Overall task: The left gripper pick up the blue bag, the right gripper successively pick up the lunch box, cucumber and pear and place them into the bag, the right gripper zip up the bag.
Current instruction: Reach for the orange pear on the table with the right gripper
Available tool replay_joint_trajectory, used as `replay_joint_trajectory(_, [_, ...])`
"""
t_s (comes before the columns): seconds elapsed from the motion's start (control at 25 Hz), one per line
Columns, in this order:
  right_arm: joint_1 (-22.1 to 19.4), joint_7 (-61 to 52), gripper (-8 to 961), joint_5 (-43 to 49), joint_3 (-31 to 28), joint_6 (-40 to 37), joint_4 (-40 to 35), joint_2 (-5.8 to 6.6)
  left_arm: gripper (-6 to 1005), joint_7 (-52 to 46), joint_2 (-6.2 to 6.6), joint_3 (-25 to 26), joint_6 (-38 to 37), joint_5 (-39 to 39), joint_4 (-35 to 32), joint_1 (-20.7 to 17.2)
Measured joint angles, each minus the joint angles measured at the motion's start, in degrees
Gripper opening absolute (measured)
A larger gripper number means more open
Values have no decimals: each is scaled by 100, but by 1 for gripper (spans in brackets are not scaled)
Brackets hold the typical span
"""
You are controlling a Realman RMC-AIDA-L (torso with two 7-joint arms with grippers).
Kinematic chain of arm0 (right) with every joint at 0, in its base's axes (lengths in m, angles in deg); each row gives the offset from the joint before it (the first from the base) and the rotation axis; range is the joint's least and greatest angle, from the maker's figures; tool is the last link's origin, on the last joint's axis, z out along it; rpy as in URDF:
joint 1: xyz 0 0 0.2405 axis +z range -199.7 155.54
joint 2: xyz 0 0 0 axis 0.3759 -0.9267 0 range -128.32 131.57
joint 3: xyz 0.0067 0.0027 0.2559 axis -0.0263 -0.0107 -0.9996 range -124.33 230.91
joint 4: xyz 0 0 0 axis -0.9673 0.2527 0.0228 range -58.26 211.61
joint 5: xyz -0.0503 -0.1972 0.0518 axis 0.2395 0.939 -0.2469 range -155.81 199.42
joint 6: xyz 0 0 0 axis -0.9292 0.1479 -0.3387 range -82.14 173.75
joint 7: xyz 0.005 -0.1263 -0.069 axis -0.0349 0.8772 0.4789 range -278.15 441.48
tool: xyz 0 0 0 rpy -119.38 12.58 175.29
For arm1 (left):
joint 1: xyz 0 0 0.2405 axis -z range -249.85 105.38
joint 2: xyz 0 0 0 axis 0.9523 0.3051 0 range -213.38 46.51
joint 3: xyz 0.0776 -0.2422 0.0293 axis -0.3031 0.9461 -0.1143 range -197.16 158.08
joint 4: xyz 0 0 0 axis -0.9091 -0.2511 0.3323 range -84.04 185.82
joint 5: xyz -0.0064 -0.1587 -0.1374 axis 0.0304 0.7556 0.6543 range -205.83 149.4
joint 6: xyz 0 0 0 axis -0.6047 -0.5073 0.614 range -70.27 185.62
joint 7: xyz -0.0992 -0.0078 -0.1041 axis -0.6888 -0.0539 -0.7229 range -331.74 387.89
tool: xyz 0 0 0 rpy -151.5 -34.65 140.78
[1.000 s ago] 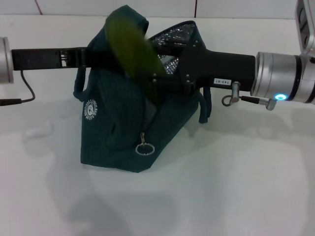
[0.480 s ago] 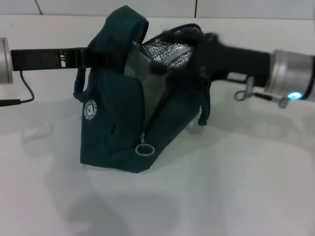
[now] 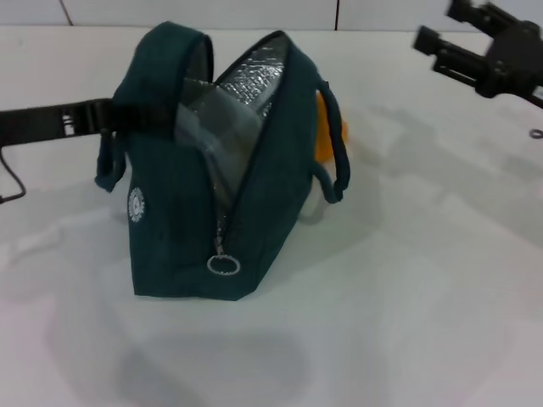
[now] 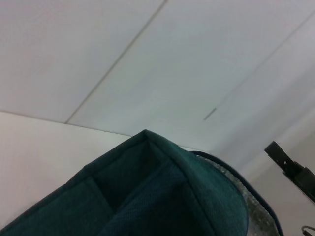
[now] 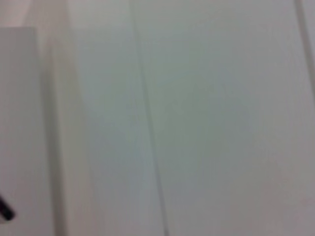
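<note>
The blue bag [image 3: 178, 220] stands open on the white table, its silvery lining showing. My left gripper [image 3: 109, 117] reaches in from the left and is shut on the bag's left side. The clear lunch box [image 3: 212, 119] shows inside the bag's mouth. The cucumber is hidden. The orange-yellow pear [image 3: 333, 125] peeks out behind the bag's right side, on the table. My right gripper [image 3: 445, 25] is open and empty, high at the far right, well clear of the bag. The left wrist view shows the bag's top [image 4: 147, 196] and the right gripper [image 4: 291, 168] far off.
The zipper's metal ring pull [image 3: 223, 264] hangs at the bag's near end. A round white logo [image 3: 136, 203] is on its left side. A black cable [image 3: 8, 182] runs by the left arm. The white table [image 3: 407, 297] lies around the bag.
The right gripper had the cucumber over the bag's mouth, then drew back up and right, empty and open. The cucumber is gone from view. The bag shifted left and the pear came into sight.
</note>
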Motion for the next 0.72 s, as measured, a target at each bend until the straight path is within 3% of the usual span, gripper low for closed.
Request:
replay_joint_trajectory(0.36, [4,100,800,394,-37,940,56,-152,32,292,122,380,156,-74,573,-91])
replay_joint_trajectory(0.72, [742,368,798,548,30,1415,698,-248,32,335,95,390,383,-177,657,-133])
